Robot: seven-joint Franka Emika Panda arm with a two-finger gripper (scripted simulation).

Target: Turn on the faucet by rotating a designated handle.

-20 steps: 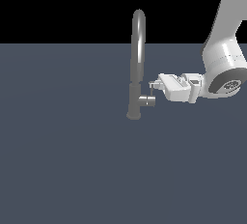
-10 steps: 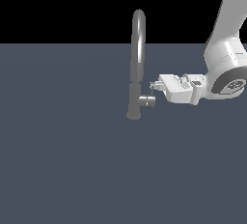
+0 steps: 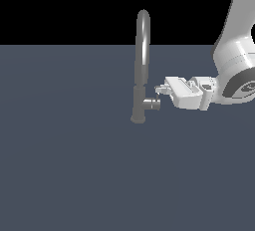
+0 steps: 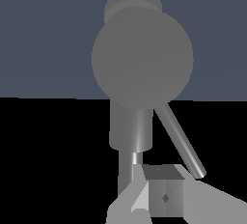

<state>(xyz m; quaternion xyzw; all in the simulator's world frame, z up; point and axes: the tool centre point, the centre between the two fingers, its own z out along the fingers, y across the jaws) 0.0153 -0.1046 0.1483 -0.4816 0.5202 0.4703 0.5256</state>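
Faucet (image 3: 141, 65) stands upright mid-counter (image 3: 64, 165), spout arched on top | white arm (image 3: 234, 60) enters from exterior view's right, wrist level, claw (image 3: 160, 90) pointing at the handle (image 3: 151, 104), just above its tip | wrist view alone shows handle end-on with thin lever pin (image 4: 181, 141) slanting beside one finger (image 4: 161, 194) | claw's spread: cannot tell

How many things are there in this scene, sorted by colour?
Grey metal: 2, the faucet and its handle
White: 1, the robot arm with its gripper
Dark blue-grey: 1, the flat surface
Total: 4
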